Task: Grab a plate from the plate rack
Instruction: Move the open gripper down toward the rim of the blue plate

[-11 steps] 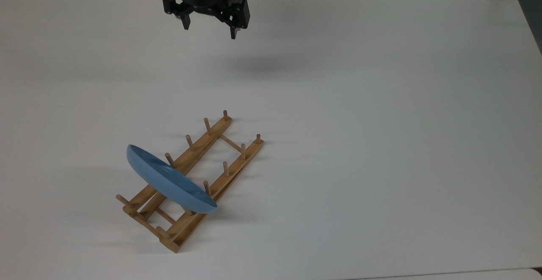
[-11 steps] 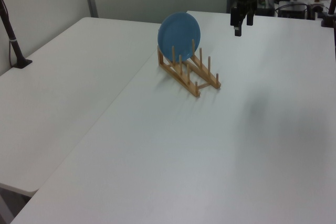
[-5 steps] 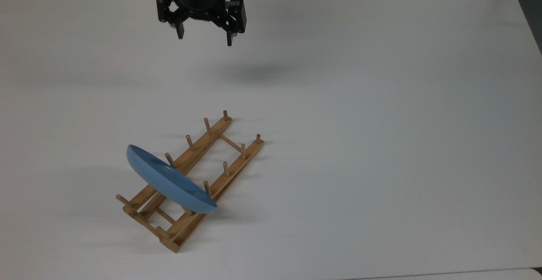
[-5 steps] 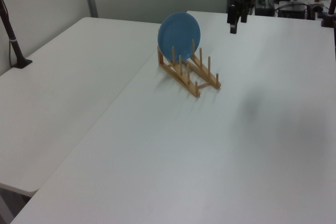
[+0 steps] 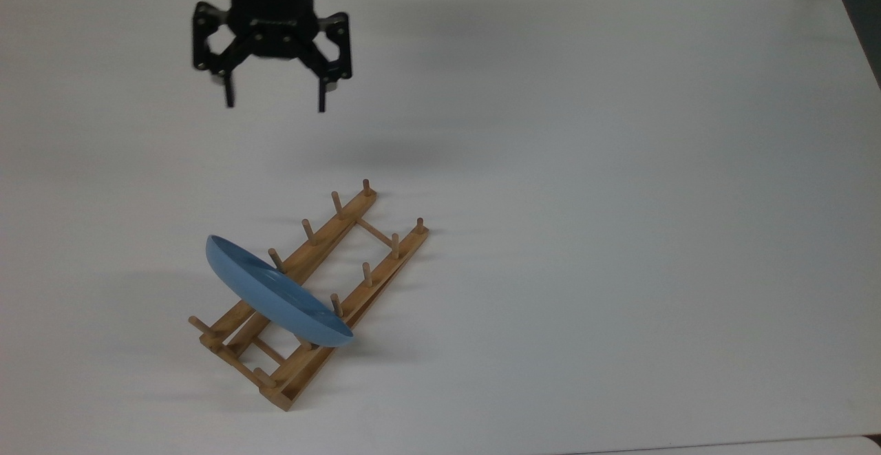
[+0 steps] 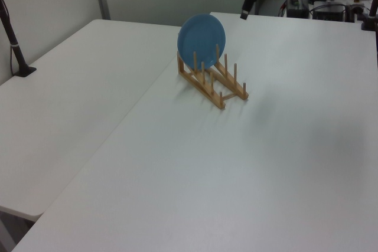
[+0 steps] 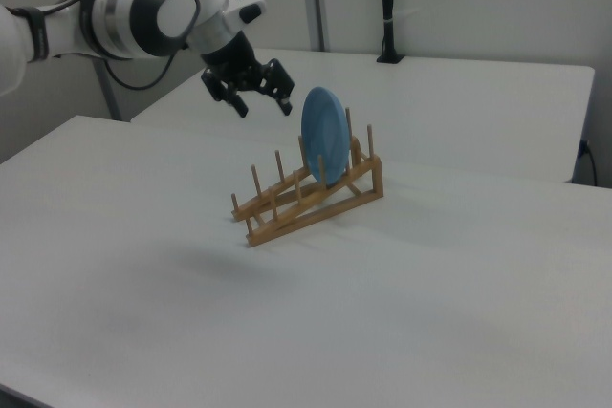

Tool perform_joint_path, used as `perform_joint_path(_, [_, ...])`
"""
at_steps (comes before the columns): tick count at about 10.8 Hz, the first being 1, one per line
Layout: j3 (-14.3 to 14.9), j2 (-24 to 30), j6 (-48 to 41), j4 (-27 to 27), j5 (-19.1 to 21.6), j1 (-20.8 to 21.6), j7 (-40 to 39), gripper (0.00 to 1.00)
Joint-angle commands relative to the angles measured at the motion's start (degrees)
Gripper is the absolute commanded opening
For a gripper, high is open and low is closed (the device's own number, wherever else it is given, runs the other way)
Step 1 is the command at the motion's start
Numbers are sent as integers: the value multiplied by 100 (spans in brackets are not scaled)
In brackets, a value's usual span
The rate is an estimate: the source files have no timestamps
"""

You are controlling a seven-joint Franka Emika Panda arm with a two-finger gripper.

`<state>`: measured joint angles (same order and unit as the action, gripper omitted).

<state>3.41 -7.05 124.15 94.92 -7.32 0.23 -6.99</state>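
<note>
The plate (image 5: 275, 293) is light blue and round. It stands on its edge in the plate rack (image 5: 358, 248), leaning a little against the pegs. In the top view the plate sits near the lower left end of the rack, between two pairs of pegs. In the right view the plate (image 7: 322, 133) stands at the rack's higher end, on the right view's right. In the left view the plate (image 6: 201, 40) shows its round face and stands at the far end of the rack (image 6: 214, 84).

The rack is made of light brown wood. It has two long rails with thin bars between them and short pegs that stick up. It rests on the white tabletop (image 5: 619, 200).

The hand (image 5: 274, 105) is black, and its two fingers are spread wide apart with nothing between them. It hangs in the air above the tabletop, well apart from the plate and the rack. In the top view it is above the rack, a bit to the left. In the right view the hand (image 7: 261, 108) is just to the left of the plate and a little higher than the plate's top. It touches nothing
</note>
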Motion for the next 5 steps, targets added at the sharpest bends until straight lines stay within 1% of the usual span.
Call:
perform_joint_path(1, [143, -304, 1257, 36, -295, 21, -330, 92])
perform_joint_path(2, [177, -427, 1618, 18, -462, 21, -312, 88])
perform_joint_path(3, [273, -594, 1847, -95, -585, 21, -303, 84])
perform_joint_path(5, [362, -1024, 2129, -385, -971, 30, -294, 83])
